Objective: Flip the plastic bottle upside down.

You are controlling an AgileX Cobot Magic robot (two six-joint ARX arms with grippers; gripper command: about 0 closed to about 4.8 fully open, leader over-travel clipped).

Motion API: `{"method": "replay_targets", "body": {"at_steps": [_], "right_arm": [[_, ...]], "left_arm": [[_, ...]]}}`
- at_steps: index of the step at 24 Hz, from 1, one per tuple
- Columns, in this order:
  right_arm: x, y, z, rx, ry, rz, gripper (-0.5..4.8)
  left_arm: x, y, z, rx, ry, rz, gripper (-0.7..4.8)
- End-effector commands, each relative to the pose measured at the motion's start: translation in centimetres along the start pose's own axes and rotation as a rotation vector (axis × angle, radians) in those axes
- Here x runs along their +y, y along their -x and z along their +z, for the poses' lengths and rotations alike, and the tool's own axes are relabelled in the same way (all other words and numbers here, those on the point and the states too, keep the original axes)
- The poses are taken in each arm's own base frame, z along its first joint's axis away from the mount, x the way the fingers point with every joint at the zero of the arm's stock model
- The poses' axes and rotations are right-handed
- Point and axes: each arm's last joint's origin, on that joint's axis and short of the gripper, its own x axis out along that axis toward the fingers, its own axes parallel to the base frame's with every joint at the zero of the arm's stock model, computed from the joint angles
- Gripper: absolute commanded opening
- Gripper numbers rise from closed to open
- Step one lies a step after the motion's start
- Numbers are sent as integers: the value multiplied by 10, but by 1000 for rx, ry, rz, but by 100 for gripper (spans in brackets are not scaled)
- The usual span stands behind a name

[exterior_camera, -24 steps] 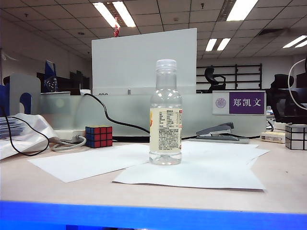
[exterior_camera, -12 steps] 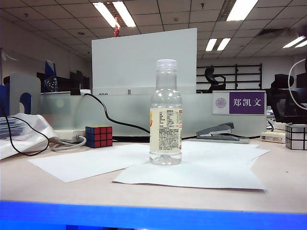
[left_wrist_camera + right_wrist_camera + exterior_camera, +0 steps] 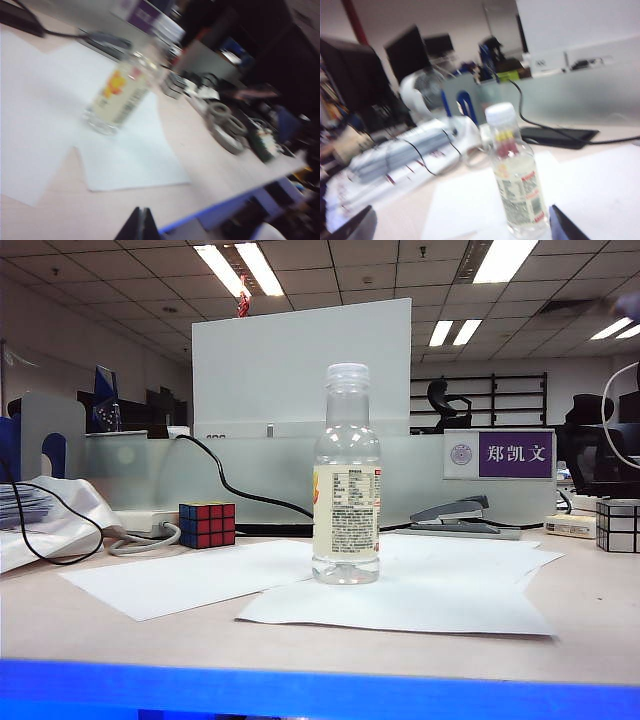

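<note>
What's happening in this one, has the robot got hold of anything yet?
Not yet. The plastic bottle stands upright, cap on top, on sheets of white paper on the desk, untouched. Neither arm shows in the exterior view. The left gripper is shut and empty, short of the bottle. The right gripper has its fingers spread wide, facing the bottle without touching it. A Rubik's cube and a stapler sit behind.

Bright ceiling light panels lit the room evenly; the exterior view was sharp, both wrist views were motion-blurred.
</note>
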Motion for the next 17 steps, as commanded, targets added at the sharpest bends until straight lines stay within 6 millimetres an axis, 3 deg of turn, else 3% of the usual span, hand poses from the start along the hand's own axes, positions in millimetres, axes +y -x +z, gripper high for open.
{"method": "replay_targets", "body": {"at_steps": [1, 4, 10, 13, 17], "right_arm": [[5, -10, 7, -69, 93, 13, 468], [9, -26, 18, -62, 135, 35, 470], [5, -88, 33, 78, 266, 59, 479], [-6, -134, 27, 159, 310, 56, 479], [-19, -174, 5, 254, 307, 69, 479]], "left_arm": [[-2, 0, 0, 13, 5, -33, -5], [-2, 0, 1, 7, 1, -30, -5], [-2, 0, 4, -39, -28, -7, -5], [-2, 0, 5, -47, -27, 6, -5], [-2, 0, 5, -46, -27, 5, -5]]}}
